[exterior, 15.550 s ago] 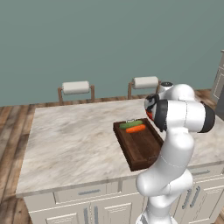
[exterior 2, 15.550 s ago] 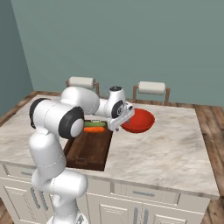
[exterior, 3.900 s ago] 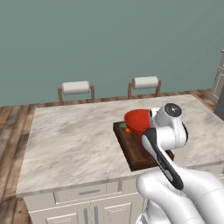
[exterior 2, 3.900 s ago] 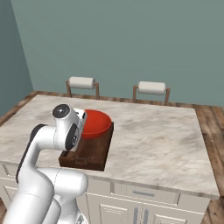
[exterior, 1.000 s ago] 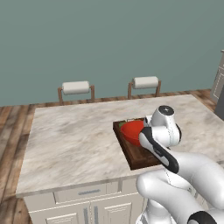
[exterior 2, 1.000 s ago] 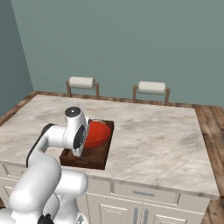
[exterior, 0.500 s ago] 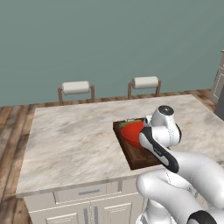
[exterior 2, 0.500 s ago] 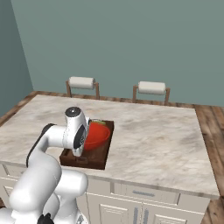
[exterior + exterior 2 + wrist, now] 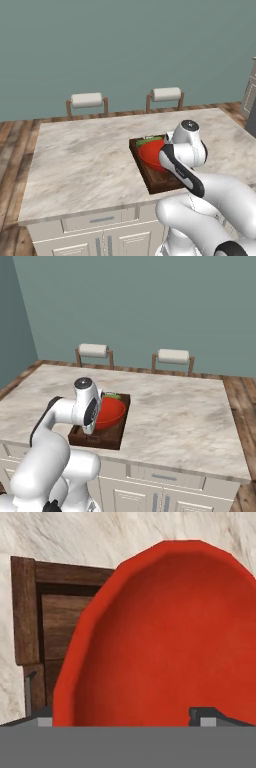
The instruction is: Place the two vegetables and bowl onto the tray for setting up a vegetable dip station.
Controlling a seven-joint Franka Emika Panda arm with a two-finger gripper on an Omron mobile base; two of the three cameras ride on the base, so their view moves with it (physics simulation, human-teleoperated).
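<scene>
With the end effector [image 9: 127, 714] now spreading apart off the red-orange bowl [image 9: 110, 412], that bowl is sitting tilted on the wooden tray [image 9: 102, 439] over the green vegetable [image 9: 148, 141], suggesting all 3 items are placed.

You get flat, even rendered light in both base views, bright enough, with no glare or hot spots on the marble counter [image 9: 85, 160]. Shadows are soft: a faint dark patch under the bowl [image 9: 111, 412] inside the tray [image 9: 98, 439]. Edges stay straight, with no lens distortion. The hand view is soft and blocky up close; the bowl's rim looks faceted, and its shading darkens toward the bottom, possibly shadow from the hand.
</scene>
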